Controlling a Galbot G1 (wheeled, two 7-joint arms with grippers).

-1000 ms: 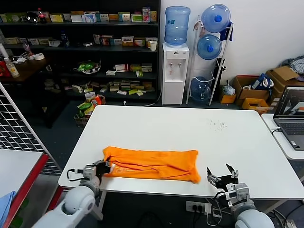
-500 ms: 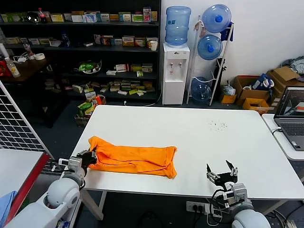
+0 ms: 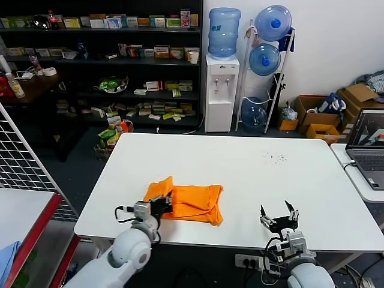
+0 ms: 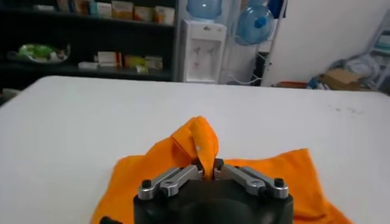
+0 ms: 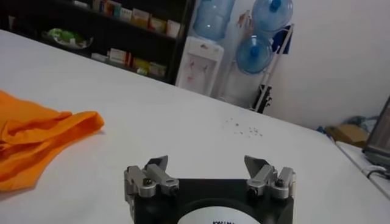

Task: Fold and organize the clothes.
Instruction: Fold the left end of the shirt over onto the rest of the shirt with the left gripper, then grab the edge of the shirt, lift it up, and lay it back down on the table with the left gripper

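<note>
The orange T-shirt [image 3: 192, 201] lies folded in a narrow bundle near the front edge of the white table [image 3: 252, 168]. My left gripper [image 3: 161, 206] is shut on the shirt's left end and holds a raised flap of it over the rest of the cloth. In the left wrist view the fabric [image 4: 201, 143] rises pinched between the closed fingers [image 4: 207, 168]. My right gripper [image 3: 277, 217] is open and empty above the table's front right, apart from the shirt. The shirt's edge shows in the right wrist view [image 5: 36, 140]. Some lettering shows on my right gripper.
A laptop [image 3: 367, 147] sits on a side table at the right. A white wire rack [image 3: 24, 168] and a red-edged table with blue cloth [image 3: 7, 255] stand at the left. Shelves, a water dispenser [image 3: 221, 90] and bottles stand behind.
My left gripper has carried the shirt's left end rightward over the cloth, so the long strip is now a shorter bundle. The right gripper has barely moved.
</note>
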